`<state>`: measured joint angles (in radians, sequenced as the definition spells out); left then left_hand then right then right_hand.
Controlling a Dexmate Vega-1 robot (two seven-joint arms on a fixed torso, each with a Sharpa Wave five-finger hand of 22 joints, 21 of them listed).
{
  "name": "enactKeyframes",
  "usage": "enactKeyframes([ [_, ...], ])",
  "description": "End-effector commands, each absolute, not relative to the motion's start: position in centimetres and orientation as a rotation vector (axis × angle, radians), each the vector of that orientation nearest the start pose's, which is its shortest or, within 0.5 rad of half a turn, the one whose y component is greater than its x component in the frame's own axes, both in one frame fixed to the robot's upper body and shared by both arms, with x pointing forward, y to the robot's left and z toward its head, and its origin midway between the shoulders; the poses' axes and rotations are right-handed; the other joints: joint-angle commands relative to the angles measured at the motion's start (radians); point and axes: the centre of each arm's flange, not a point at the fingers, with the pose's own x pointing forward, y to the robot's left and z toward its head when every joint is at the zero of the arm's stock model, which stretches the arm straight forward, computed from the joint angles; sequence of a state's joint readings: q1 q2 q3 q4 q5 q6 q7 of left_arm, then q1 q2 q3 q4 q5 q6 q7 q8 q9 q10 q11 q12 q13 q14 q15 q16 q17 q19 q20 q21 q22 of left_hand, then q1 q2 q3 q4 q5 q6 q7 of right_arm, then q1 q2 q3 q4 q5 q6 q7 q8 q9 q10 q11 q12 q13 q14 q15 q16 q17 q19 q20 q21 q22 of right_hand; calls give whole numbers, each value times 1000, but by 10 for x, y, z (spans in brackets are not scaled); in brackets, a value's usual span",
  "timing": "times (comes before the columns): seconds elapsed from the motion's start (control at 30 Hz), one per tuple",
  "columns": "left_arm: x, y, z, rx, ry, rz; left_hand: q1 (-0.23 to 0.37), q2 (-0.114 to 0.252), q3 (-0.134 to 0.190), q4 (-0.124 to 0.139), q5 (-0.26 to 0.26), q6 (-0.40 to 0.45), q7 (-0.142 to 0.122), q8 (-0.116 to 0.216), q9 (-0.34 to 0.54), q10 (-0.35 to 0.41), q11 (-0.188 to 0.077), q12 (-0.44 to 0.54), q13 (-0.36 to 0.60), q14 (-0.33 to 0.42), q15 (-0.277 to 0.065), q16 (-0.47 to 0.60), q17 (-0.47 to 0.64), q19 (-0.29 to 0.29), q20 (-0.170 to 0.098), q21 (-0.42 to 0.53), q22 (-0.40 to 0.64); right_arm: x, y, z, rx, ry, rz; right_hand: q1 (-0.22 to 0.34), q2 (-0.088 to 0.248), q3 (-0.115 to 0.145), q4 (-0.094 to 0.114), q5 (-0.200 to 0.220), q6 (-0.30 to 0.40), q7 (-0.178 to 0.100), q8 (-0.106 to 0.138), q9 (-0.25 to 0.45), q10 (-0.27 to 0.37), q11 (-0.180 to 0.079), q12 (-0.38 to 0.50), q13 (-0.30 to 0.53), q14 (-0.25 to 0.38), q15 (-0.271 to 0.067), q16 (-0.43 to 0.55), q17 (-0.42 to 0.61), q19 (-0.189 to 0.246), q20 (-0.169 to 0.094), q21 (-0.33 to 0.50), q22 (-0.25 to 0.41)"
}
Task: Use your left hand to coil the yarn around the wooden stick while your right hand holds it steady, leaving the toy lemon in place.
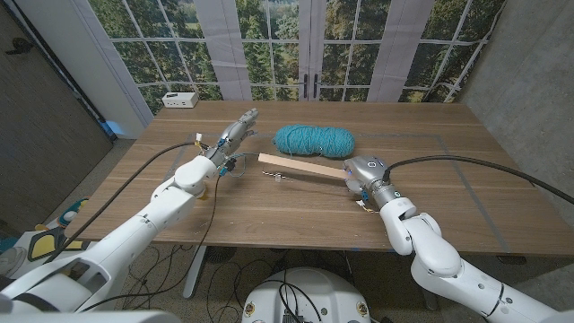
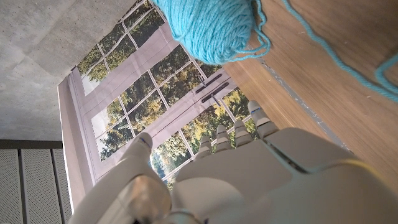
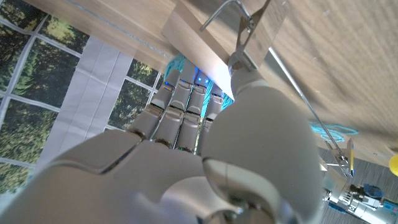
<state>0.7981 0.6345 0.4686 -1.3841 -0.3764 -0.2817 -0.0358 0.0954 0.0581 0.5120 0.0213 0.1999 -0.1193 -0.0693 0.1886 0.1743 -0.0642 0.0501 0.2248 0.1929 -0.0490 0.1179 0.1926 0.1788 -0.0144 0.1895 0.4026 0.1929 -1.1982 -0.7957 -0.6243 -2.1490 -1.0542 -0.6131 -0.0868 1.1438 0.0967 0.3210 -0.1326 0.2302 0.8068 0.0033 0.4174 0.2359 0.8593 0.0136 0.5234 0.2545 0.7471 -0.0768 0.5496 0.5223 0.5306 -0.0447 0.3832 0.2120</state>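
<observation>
Past the right hand (image 3: 186,155), yellow lemon (image 3: 393,164).

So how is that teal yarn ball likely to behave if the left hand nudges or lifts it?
The yarn ball looks soft and loosely wound, so it would probably squash rather than resist. Its oblong shape suggests it may roll only partway. A loose strand trails across the table, so a pull by the left hand would likely unwind yarn before the ball moves.

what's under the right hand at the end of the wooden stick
The right hand holds the near end of the wooden stick, which is raised off the table. The stick's end is hidden, so the exact grip can't be seen.
</observation>
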Motion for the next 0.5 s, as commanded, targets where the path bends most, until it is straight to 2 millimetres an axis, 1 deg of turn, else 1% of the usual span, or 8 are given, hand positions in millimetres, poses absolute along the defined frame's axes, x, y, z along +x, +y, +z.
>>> enactKeyframes([
  [0.03, 633, 269, 4, 476, -635, -261, 2, 1, -4, -7, 3, 9, -1, 2, 5, 1, -1, -3, 5, 6, -2, -1, 2, 2, 4, -7, 2, 481, -192, -79, -1545, -686, -415, 56, 58, -5, 2, 11, 171, -84, 36, 90, 62, -62, 10, 109, 12, -138, -7, 5, -1, -9, 11, 2],
  [0.13, 632, 271, 9, 532, -626, -252, 11, 0, -2, -15, 3, 18, 0, 6, 5, 6, -8, -1, 5, 13, -3, 0, 1, 2, 3, -9, 1, 480, -195, -78, -1529, -700, -440, 56, 60, -6, 3, 12, 170, -83, 40, 94, 62, -63, 12, 111, 13, -137, -9, 6, 1, -8, 14, 2],
  [0.27, 631, 273, 15, 598, -613, -231, 45, 4, 11, -43, 2, 35, 4, 12, 5, 13, -10, 0, 5, 31, -9, 4, 0, 4, 4, -14, 0, 478, -198, -77, -1506, -723, -475, 56, 61, -8, 4, 14, 169, -81, 46, 101, 63, -65, 15, 116, 16, -135, -13, 9, 3, -6, 18, 3],
  [0.3, 630, 274, 16, 626, -604, -227, 59, 6, 16, -55, 1, 43, 6, 15, 5, 14, -11, 0, 5, 36, -12, 5, 0, 7, 2, -14, -1, 477, -198, -77, -1501, -729, -481, 57, 61, -8, 4, 15, 171, -81, 48, 102, 65, -63, 17, 117, 18, -137, -13, 9, 4, -4, 19, 3],
  [0.33, 630, 274, 18, 648, -603, -222, 85, 9, 26, -76, -1, 49, 10, 16, 6, 18, -13, 1, 5, 49, -18, 7, 0, 9, 3, -17, -1, 476, -199, -77, -1495, -732, -488, 58, 61, -7, 3, 16, 171, -81, 50, 104, 66, -63, 18, 118, 19, -138, -15, 9, 7, -3, 21, 3],
  [0.4, 628, 274, 20, 677, -595, -228, 100, 11, 31, -88, -3, 60, 11, 20, 6, 24, -14, 2, 5, 54, -18, 7, 0, 12, 2, -17, -1, 476, -200, -77, -1490, -739, -499, 58, 61, -9, 4, 17, 168, -81, 51, 107, 66, -62, 19, 119, 22, -137, -15, 11, 5, -3, 22, 3],
  [0.43, 628, 275, 21, 680, -595, -219, 119, 13, 38, -103, -5, 71, 6, 23, 6, 31, -16, 4, 5, 65, -20, 9, 0, 15, 3, -19, -1, 475, -200, -77, -1488, -741, -504, 58, 61, -9, 5, 18, 168, -81, 53, 109, 65, -63, 20, 121, 23, -136, -17, 11, 6, -3, 23, 3],
  [0.5, 629, 276, 23, 678, -592, -223, 146, 17, 47, -125, -7, 87, 13, 26, 6, 41, -19, 6, 5, 80, -24, 11, 0, 21, 2, -19, 0, 474, -201, -77, -1481, -745, -510, 58, 61, -10, 5, 19, 167, -81, 57, 112, 65, -62, 22, 123, 25, -136, -20, 12, 6, -3, 25, 3],
])
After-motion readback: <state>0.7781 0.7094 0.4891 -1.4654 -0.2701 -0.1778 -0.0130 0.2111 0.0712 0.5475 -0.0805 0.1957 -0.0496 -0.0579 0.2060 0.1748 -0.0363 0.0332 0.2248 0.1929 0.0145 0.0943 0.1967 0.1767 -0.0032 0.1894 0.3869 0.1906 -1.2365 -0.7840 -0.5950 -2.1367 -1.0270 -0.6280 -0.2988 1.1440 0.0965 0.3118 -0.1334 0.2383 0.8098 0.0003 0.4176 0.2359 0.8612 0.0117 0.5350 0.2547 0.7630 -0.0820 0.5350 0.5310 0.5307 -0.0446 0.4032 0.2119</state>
